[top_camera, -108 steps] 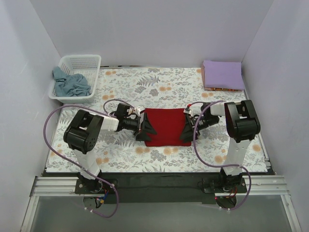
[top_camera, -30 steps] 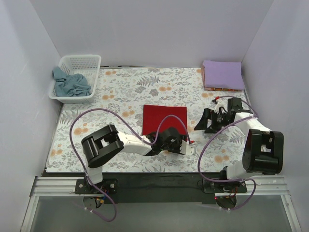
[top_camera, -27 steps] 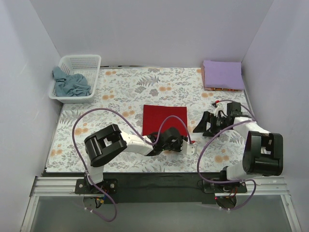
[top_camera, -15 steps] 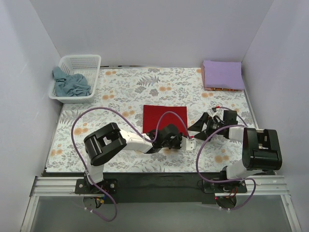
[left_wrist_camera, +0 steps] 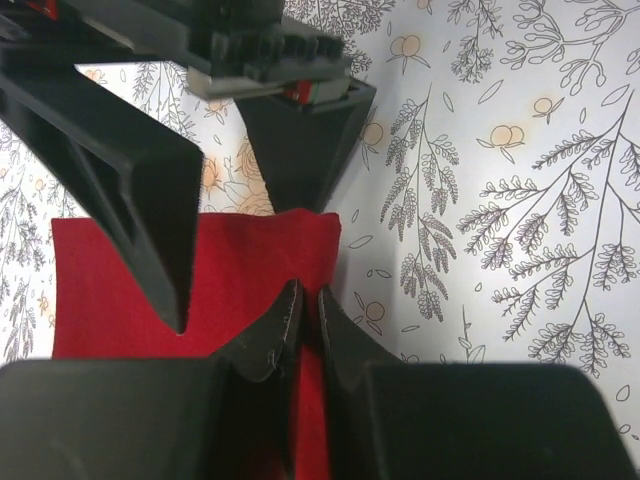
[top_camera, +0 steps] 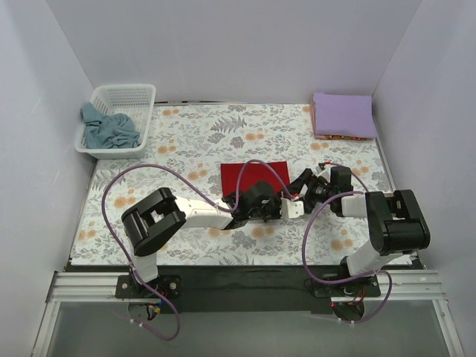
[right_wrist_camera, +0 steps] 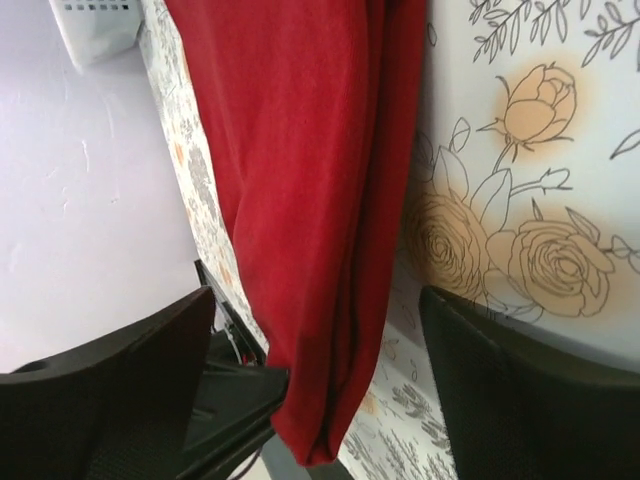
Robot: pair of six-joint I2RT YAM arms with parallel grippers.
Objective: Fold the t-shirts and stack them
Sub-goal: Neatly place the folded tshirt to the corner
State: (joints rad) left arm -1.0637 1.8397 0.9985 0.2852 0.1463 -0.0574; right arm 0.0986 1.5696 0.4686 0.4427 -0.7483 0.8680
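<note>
A deep red t-shirt (top_camera: 242,177) lies folded mid-table. My left gripper (top_camera: 279,202) is shut on its near right corner; in the left wrist view the fingertips (left_wrist_camera: 296,300) pinch the red cloth (left_wrist_camera: 240,265). My right gripper (top_camera: 301,186) is open at the shirt's right edge. In its wrist view the lifted red cloth (right_wrist_camera: 310,200) hangs between the wide fingers (right_wrist_camera: 130,380), untouched. A pale lavender t-shirt (top_camera: 342,115) lies folded at the far right. A blue-grey t-shirt (top_camera: 110,128) is crumpled in the basket.
A white lattice basket (top_camera: 128,93) stands at the far left corner. The floral table cloth (top_camera: 193,141) covers the table. Purple cables loop over both arms near the shirt. White walls close in three sides.
My left gripper shut on the red shirt's near right corner and drew it up and back, so less red shows. My right gripper shifted slightly farther away along the shirt's right edge.
</note>
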